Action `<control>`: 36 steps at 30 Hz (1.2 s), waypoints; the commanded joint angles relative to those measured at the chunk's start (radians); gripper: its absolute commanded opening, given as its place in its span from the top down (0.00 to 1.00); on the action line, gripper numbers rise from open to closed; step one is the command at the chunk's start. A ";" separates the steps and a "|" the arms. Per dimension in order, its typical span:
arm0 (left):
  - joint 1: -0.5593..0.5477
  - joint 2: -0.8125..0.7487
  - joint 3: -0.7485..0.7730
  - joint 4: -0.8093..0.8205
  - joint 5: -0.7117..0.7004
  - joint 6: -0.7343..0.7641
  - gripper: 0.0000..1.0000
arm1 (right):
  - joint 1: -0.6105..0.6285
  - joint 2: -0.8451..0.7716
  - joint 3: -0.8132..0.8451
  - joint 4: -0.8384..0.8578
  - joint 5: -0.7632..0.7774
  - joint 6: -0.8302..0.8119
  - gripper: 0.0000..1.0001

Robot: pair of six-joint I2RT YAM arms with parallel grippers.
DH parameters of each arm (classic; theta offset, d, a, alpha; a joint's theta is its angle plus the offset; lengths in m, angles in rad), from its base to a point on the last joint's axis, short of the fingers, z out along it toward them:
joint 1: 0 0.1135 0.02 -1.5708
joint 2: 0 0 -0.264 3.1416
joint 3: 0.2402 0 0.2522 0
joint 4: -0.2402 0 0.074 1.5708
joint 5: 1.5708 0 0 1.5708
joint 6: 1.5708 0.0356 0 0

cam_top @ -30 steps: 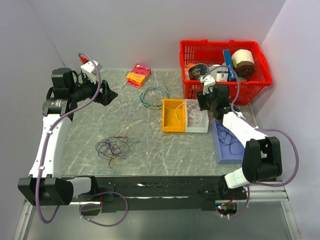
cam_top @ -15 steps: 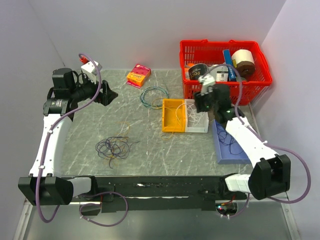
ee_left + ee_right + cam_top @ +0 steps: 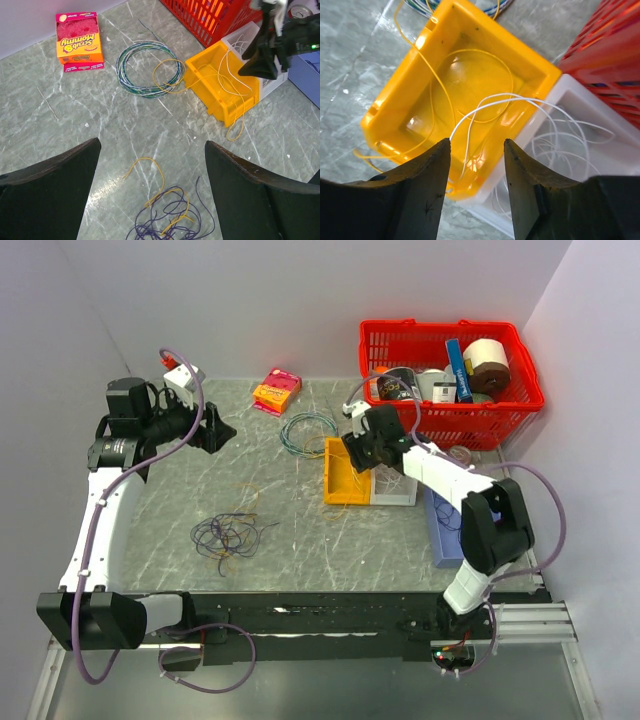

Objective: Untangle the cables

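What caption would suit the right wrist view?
Jaws apart above a yellow bin holding yellow wire; a white wire arcs across from the white bin.

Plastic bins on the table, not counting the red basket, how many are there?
3: a yellow plastic bin mid-table, a white plastic bin against its right side, and a shallow blue plastic bin further right, partly behind the right arm.

The left arm (image 3: 98, 515) and right arm (image 3: 445, 472) wear white shells over black joint housings, each trailed by a mauve hose (image 3: 199, 400). On the left gripper (image 3: 152, 145) the broad fingers (image 3: 45, 200) are matte black, perhaps lightly scuffed.
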 commanded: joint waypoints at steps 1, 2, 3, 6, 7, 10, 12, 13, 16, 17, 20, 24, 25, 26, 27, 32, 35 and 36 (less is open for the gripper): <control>-0.002 -0.015 0.004 0.005 -0.001 0.027 0.08 | 0.015 0.047 0.061 -0.013 -0.002 0.016 0.46; -0.002 -0.013 0.004 0.005 -0.001 0.028 0.08 | 0.016 0.053 0.061 -0.013 -0.006 0.017 0.46; -0.003 -0.013 0.004 0.005 -0.001 0.030 0.08 | 0.016 0.058 0.064 -0.014 -0.013 0.019 0.46; -0.003 -0.004 0.006 0.008 0.002 0.025 0.08 | 0.021 0.085 0.076 -0.020 0.001 0.019 0.47; -0.002 -0.004 0.006 0.012 0.002 0.024 0.08 | 0.021 0.096 0.080 -0.026 0.007 0.020 0.47; -0.002 -0.001 0.009 0.013 0.006 0.021 0.08 | 0.019 0.108 0.086 -0.026 0.013 0.023 0.54; -0.002 -0.003 0.010 0.010 0.008 0.022 0.08 | 0.019 0.114 0.087 -0.026 0.015 0.022 0.54; -0.002 -0.004 0.010 0.008 0.005 0.024 0.08 | 0.019 0.122 0.092 -0.031 0.017 0.022 0.54; -0.003 -0.007 0.012 0.007 0.000 0.027 0.08 | 0.021 0.136 0.101 -0.043 0.018 0.025 0.60; -0.002 -0.006 0.013 0.005 0.002 0.028 0.08 | 0.018 0.136 0.103 -0.042 0.020 0.026 0.67; -0.002 -0.007 0.013 0.002 0.002 0.031 0.08 | 0.019 0.125 0.096 -0.034 0.007 0.033 0.78; -0.002 -0.006 0.013 0.004 0.002 0.030 0.08 | 0.021 0.119 0.099 -0.045 -0.003 0.036 0.90; -0.003 -0.006 0.015 0.004 0.002 0.030 0.08 | 0.021 0.115 0.099 -0.045 -0.003 0.036 0.94; -0.002 -0.006 0.016 0.002 0.002 0.030 0.08 | 0.021 0.110 0.096 -0.045 -0.002 0.037 0.96; -0.002 -0.006 0.016 0.002 0.003 0.031 0.08 | 0.019 0.105 0.092 -0.043 0.003 0.039 0.98; -0.002 -0.010 0.021 -0.004 -0.003 0.037 0.08 | 0.010 -0.006 0.031 0.033 0.026 0.082 1.00; -0.003 -0.009 0.023 -0.005 -0.004 0.039 0.08 | -0.010 -0.099 -0.012 0.108 0.013 0.117 1.00; -0.002 -0.010 0.023 -0.005 -0.003 0.037 0.08 | -0.016 -0.135 -0.020 0.119 0.015 0.131 1.00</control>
